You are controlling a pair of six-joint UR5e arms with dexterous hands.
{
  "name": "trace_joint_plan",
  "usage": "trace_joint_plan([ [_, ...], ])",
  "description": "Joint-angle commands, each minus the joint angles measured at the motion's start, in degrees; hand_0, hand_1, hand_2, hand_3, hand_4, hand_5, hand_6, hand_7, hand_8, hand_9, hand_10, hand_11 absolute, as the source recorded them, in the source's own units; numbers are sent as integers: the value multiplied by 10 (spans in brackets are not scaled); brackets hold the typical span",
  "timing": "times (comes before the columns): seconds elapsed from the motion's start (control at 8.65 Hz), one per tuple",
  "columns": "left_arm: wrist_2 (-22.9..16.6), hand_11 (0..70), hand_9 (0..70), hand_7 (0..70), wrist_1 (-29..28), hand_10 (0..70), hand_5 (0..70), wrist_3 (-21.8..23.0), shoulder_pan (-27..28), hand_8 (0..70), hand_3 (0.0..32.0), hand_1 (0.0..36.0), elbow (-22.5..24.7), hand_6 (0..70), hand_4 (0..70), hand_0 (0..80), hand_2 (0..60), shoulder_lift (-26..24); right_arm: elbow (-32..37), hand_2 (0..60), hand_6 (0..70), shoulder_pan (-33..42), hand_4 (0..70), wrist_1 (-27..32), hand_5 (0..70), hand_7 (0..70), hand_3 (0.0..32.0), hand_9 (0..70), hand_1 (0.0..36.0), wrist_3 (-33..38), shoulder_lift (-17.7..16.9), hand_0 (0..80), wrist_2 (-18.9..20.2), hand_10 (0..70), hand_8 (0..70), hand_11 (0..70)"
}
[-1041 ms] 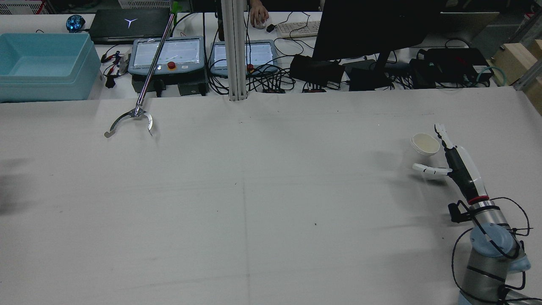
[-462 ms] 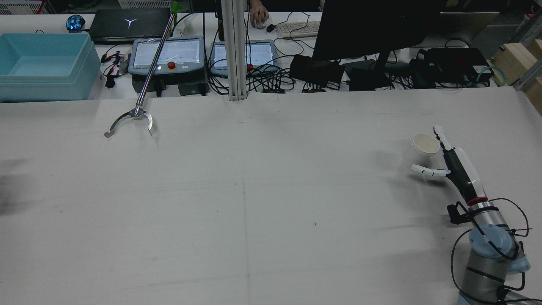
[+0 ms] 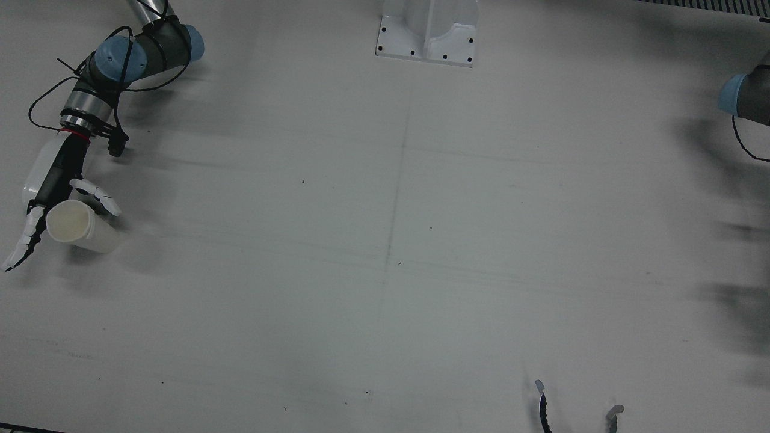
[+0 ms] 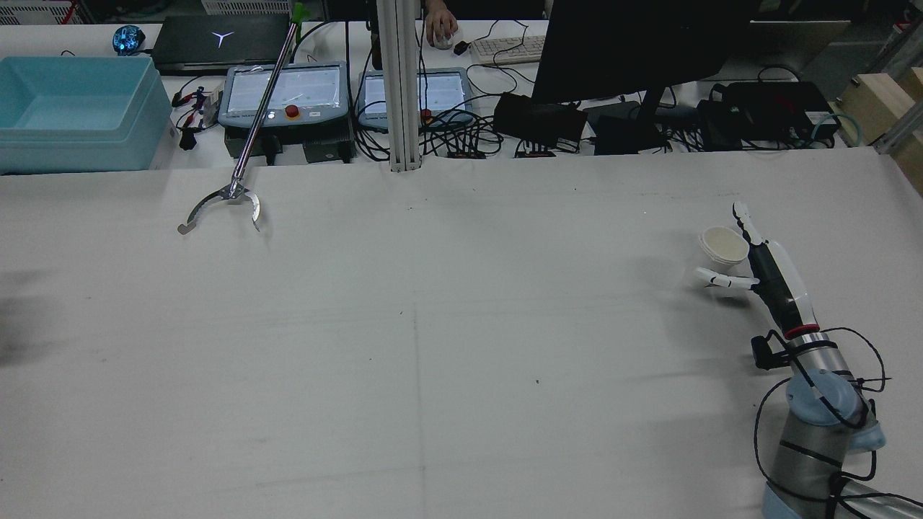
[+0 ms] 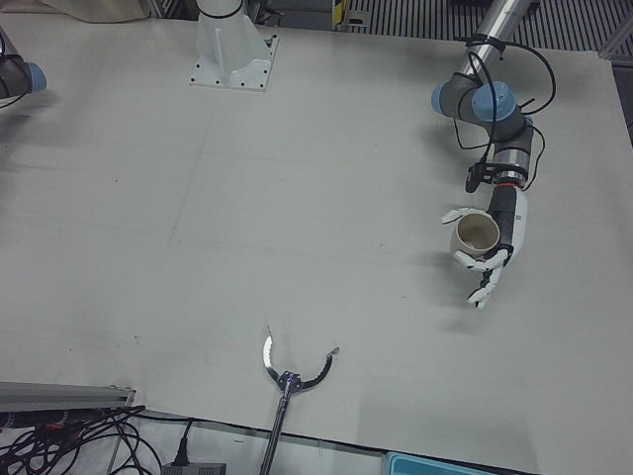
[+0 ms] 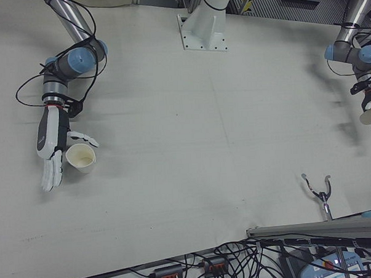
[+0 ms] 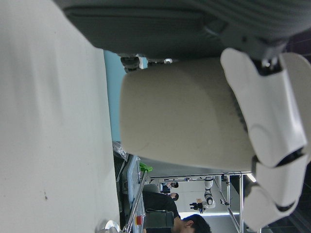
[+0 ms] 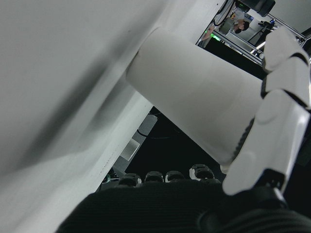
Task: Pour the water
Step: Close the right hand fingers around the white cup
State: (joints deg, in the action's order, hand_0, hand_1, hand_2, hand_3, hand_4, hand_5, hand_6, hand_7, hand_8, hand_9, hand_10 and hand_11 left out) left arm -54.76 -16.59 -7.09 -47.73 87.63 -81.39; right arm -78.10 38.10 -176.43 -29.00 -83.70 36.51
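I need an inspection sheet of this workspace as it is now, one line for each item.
Surface: pale table cover, faint creases and small dark specks.
Job's things: white cup upright on the table's right side; beige cup in the left hand. Water level cannot be seen.
Clutter: grabber tool claw resting on the table's far left part.
Hands: right hand open, thumb and fingers on either side of the white cup; left hand curled around the beige cup.
Cables: black cable looped at the right wrist; tangled leads on the bench.
Surroundings: blue bin, two teach pendants, a person's hand on a mouse.
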Motion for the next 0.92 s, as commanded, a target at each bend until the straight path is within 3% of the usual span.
trace_joint_plan([
  [0.0, 0, 65, 113, 204, 1, 41, 700, 1, 0, 62, 0, 121, 0, 108, 515, 482, 251, 0, 1, 175, 0, 0, 31, 0, 0, 0, 0, 0, 158, 32, 3, 464, 1, 3, 0, 20],
  [0.81, 1, 64, 112, 201, 0, 40, 700, 1, -1, 61, 0, 119, 0, 105, 511, 481, 246, 3, 4, 186, 19, -18, 75, 0, 0, 22, 0, 28, 174, 31, 6, 477, 1, 30, 12, 60],
])
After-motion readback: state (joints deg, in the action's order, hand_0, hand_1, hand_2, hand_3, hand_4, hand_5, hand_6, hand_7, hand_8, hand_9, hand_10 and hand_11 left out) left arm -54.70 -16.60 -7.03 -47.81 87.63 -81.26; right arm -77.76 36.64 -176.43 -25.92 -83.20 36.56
